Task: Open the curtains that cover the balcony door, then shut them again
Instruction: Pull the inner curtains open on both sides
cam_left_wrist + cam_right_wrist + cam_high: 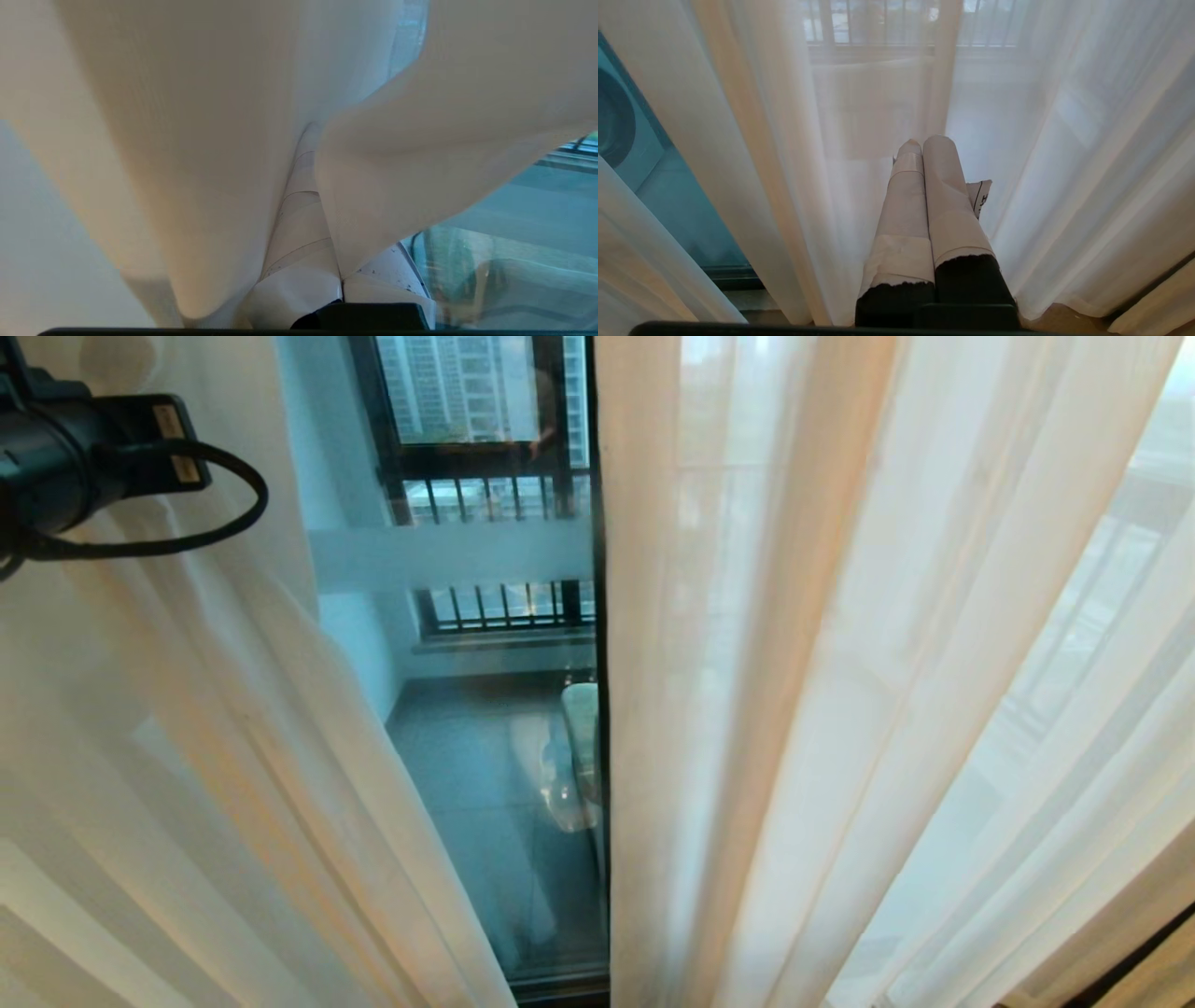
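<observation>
I had the left claw (308, 196) closed with its taped fingers buried in a fold of the sheer curtains (840, 709), which hung parted over the balcony door (504, 756), a strip of glass showing between the left and right panels. The right claw (924, 154) sat closed and empty just before the right panel. I judged the fabric light, limp and slippery, best gathered at a panel's inner edge.
</observation>
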